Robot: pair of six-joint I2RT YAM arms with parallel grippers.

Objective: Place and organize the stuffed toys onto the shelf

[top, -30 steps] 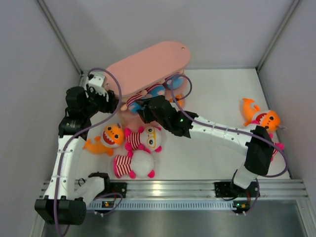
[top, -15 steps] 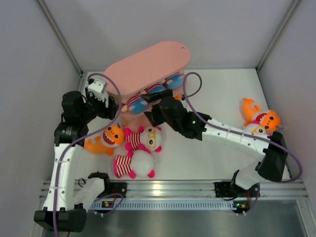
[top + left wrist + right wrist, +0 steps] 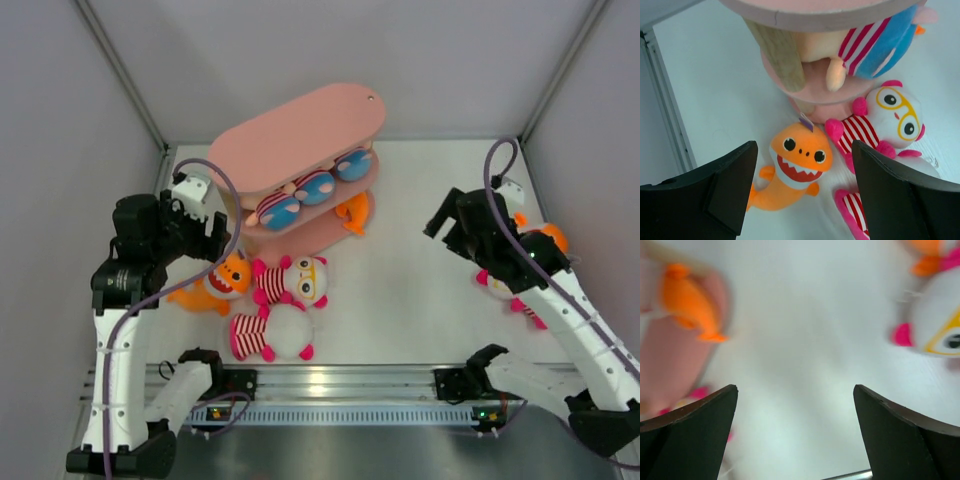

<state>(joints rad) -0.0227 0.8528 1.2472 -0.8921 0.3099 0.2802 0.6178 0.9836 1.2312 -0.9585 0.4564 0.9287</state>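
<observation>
While nothing is being carried, the job is sitting between placements. Three boys in blue [image 3: 312,187] are lying in a row on the middle tier of the shelf [image 3: 300,135], and an orange fish [image 3: 352,212] is resting on the right end of the bottom tier.

The left claw [image 3: 804,150] is gaping wide and empty, hovering over the orange shark-mouthed toy [image 3: 797,161] near the left edge of the table [image 3: 400,300]. It is lying face up with its long axis running roughly along the near edge. Its head is pointing towards the striped glasses doll [image 3: 300,280] beside it, and its tail towards the left edge. Taking it would call for a straight drop and a squeeze across the body.

The right claw [image 3: 795,390] is likewise spread and empty, hanging near the right edge beside a second glasses doll [image 3: 935,320], so I am judging that doll to be the next pick. The shelf's long axis is running diagonally, from near-left to far-right.
</observation>
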